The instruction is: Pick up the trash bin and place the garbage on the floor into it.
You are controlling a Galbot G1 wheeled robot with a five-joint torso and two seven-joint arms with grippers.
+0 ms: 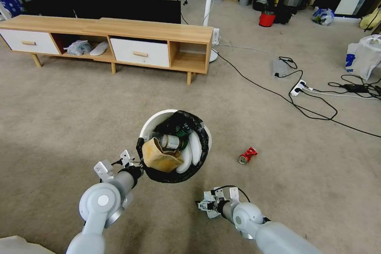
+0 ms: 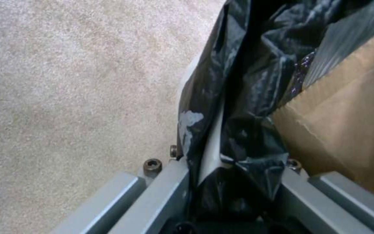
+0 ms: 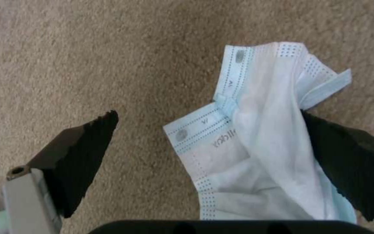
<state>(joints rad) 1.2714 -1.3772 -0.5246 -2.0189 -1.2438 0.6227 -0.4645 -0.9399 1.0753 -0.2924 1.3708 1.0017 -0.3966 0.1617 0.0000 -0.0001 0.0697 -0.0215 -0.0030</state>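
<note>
- The left gripper (image 1: pixel 137 162) is clamped on the near rim of the trash bin (image 1: pixel 158 118). In the left wrist view its two grey fingers (image 2: pixel 163 195) pinch the white rim and the black bag (image 2: pixel 239 97) folded over it.
- The trash bin hangs above the floor (image 1: pixel 79 119), just beyond the left gripper, its mouth tipped toward the camera.
- Inside the bin, closest to the left gripper, lies a brown paper carton (image 1: pixel 158 156). Past it sit a clear bottle (image 1: pixel 168 141) and white curved pieces (image 1: pixel 192 149), with a green item (image 1: pixel 182 130) farther in.
- The right gripper (image 1: pixel 203 205) is low over the floor, to the right of the bin and nearer the robot.
- The right wrist view shows its black pads (image 3: pixel 83 156) spread wide apart. A pale blue-and-white face mask (image 3: pixel 256 143) lies crumpled on the carpet between them. The mask touches one pad and stays well clear of the other.
- A crushed red can (image 1: pixel 247 154) lies on the floor beyond the right gripper and a little to its right, apart from the bin.
- Far ahead of both grippers stand a low wooden cabinet (image 1: pixel 119 39) and black cables (image 1: pixel 309 103) trailing across the carpet.
</note>
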